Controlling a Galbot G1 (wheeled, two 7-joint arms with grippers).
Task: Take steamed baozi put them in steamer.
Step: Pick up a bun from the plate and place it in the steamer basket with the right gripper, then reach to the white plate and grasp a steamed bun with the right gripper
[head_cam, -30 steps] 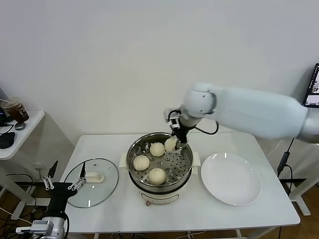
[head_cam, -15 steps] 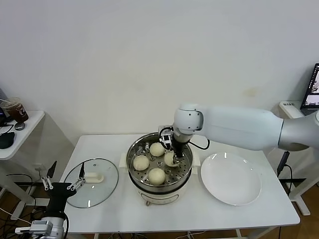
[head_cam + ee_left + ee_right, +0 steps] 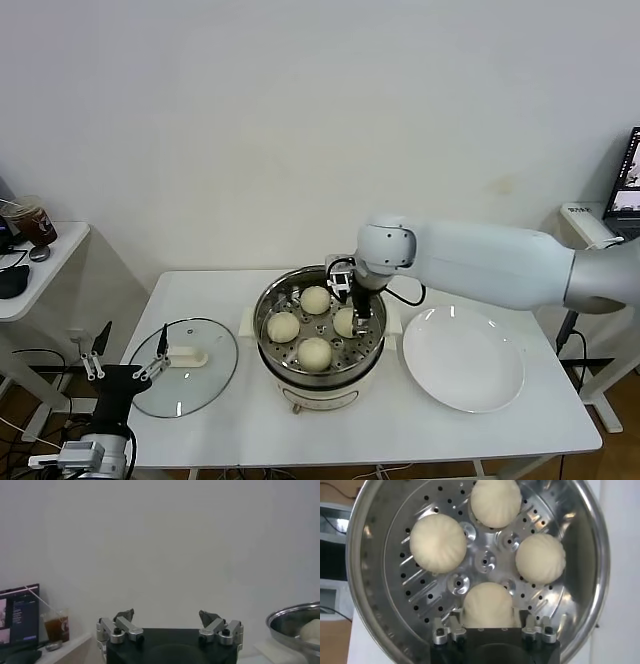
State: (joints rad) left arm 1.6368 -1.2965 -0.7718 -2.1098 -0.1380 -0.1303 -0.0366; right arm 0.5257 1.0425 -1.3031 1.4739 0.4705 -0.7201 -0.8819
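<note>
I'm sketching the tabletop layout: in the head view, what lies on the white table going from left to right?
Glass lid → steamer holding the four steamed baozi, with the right gripper down inside it → white plate.

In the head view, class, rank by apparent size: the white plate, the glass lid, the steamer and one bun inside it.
1. Steamer, its pot widest.
2. White plate and glass lid: too alike to rank.
3. Bun, much the smallest.
</note>
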